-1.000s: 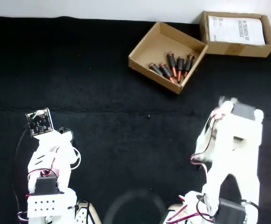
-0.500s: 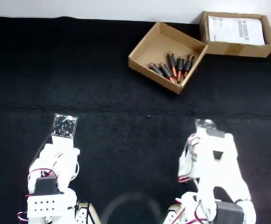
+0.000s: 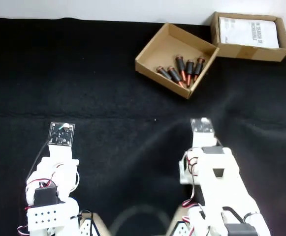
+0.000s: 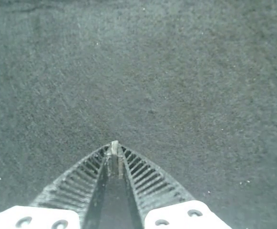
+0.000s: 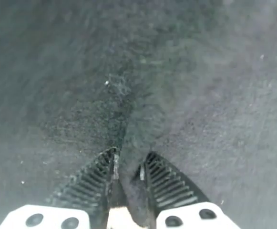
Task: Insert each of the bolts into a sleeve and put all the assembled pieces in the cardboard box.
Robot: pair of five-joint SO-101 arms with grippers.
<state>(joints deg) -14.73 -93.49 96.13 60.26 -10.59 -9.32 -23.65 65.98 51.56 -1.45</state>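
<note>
The right arm (image 3: 216,172) has swung inward and down, right gripper (image 5: 130,160) slightly parted, left gripper (image 4: 113,149) clenched. Seemingly five sleeved bolts (image 3: 182,69) lie in the box (image 3: 163,46).

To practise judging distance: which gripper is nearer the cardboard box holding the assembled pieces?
Right. The right gripper has the cardboard box just ahead, slightly to its left; the left gripper sits well aside, with the box far ahead to its right.
</note>
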